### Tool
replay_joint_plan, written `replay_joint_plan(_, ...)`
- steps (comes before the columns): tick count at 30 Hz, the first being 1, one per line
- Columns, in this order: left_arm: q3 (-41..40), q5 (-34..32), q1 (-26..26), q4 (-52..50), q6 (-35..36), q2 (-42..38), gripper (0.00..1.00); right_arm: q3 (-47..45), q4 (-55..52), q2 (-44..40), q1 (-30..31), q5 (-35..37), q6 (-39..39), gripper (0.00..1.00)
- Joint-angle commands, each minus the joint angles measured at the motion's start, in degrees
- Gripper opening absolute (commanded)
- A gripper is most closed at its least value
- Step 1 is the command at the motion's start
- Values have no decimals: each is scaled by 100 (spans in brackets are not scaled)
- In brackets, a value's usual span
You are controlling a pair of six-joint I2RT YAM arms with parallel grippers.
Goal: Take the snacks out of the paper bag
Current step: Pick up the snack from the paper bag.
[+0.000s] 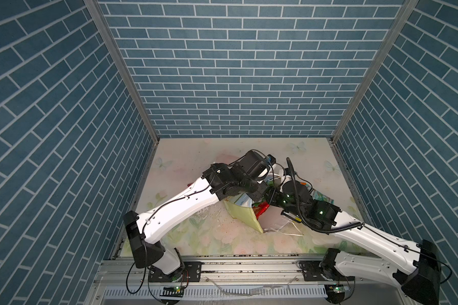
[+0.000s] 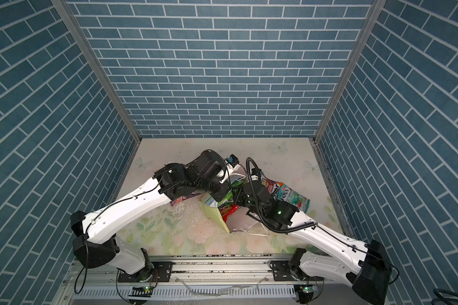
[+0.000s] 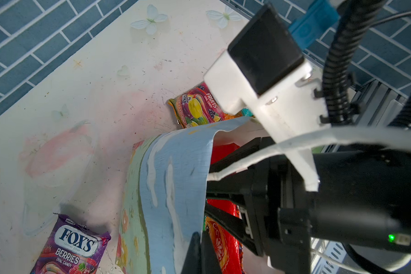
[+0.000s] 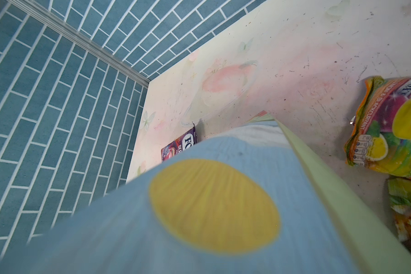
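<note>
The paper bag [image 1: 242, 214] [image 2: 214, 213] lies tipped over in mid-table, its mouth toward the right arm. My left gripper [image 3: 201, 251] is shut on the edge of its blue printed wall [image 3: 171, 189]. My right gripper [image 3: 208, 189] [image 2: 235, 196] reaches into the mouth, its jaws apart around the red cookie bag [image 3: 223, 227] [image 2: 229, 212]; whether they press it is unclear. A green packet [image 2: 225, 198] shows in the mouth too. Out on the table lie the purple Fox's packet [image 3: 74, 246] [image 4: 178, 147], the orange one [image 3: 199, 106] [image 4: 389, 128], the teal one [image 2: 294, 196] and a chips packet [image 4: 408, 208]. The bag wall [image 4: 199, 213] fills the lower middle of the right wrist view.
The bag's white cord handles [image 1: 283, 228] trail on the flowered table [image 1: 201, 237] toward the front. Blue brick walls [image 1: 249, 79] close in the back and both sides. A metal rail [image 1: 236, 266] carrying both arm bases runs along the front edge.
</note>
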Motion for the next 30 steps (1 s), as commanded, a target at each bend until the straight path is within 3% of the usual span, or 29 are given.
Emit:
replay_joint_plan(1,68,90,46,44,140,-107,0,177,250,10,39,266,229,32)
replay_joint_plan(7,52,148,97,51,208,-119,0,193,312,60,57,277,255,34)
replay_joint_plan(13,100,235,133,33,269,-112,0,261,382,242,63,303,254,44)
replay_joint_plan(18,97,247,162,26,296,-148,0,309,252,299,63,380,263,44)
replay_joint_plan(21,84,248,179,25,314,-174,0,301,188,317,62,418,299,37)
replay_joint_plan(30,34,254,352,51,195,-244,0,247,-1,177,58,571,308,1)
